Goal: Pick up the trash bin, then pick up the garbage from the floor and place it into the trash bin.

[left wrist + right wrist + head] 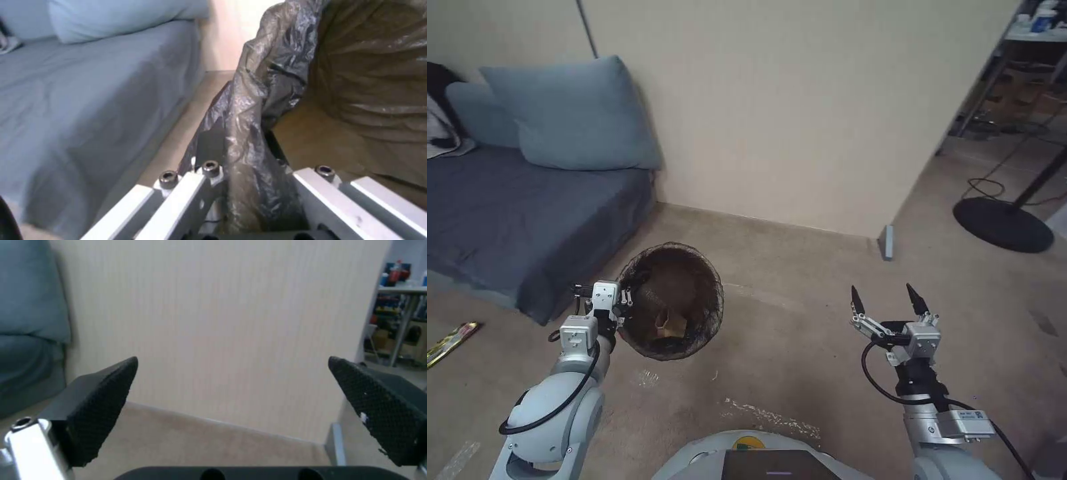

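We have the left gripper (624, 298) clamped on the bagged rim of the trash bin (671, 300), carried beside the sofa (527, 220) with a tan scrap inside, while the right gripper (887, 301) hangs spread and empty, so we judge litter-gathering underway, next needing a wrapper (450, 341) on the floor

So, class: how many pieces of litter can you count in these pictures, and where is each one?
2. A tan crumpled paper piece lies inside the trash bin; a yellow-green wrapper lies on the floor by the sofa. More may be hidden in the bin.
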Available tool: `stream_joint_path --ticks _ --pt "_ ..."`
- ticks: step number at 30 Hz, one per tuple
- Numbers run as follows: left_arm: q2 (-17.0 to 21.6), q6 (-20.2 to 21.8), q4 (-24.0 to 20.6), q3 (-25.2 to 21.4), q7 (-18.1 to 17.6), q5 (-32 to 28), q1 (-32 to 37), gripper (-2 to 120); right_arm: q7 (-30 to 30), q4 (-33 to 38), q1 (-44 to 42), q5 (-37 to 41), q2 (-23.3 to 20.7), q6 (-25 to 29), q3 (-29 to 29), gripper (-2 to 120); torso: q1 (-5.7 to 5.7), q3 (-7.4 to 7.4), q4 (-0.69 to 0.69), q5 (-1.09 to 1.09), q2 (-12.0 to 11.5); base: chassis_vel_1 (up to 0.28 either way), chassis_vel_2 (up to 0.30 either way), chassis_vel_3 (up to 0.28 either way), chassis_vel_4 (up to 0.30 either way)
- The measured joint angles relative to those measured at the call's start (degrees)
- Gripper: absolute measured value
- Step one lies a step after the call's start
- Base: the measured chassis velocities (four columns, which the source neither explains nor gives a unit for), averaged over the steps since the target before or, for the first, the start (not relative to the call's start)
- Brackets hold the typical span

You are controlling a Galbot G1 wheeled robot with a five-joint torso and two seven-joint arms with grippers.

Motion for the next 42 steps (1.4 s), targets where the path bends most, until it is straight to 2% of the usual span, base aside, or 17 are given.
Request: stream_joint_path --ticks 9,42 --pt "-0.02 -0.26 0.03 0.06 0.21 0.05 0.09 3 0.45 0.30 0.43 0.90 -0.11 -0.61 1.29 100 0.00 0.00 0.00 0.00 0.00 0.095 0.084 0.091 0.091" --pt "-0.17 -0.24 -0.36 0.27 0.71 0.90 0.49 3 0.55 -0.14 1.44 0.68 0.10 -1.27 -0.49 100 0.00 0.00 0.00 -0.01 0.00 0.099 0.108 0.109 0.111"
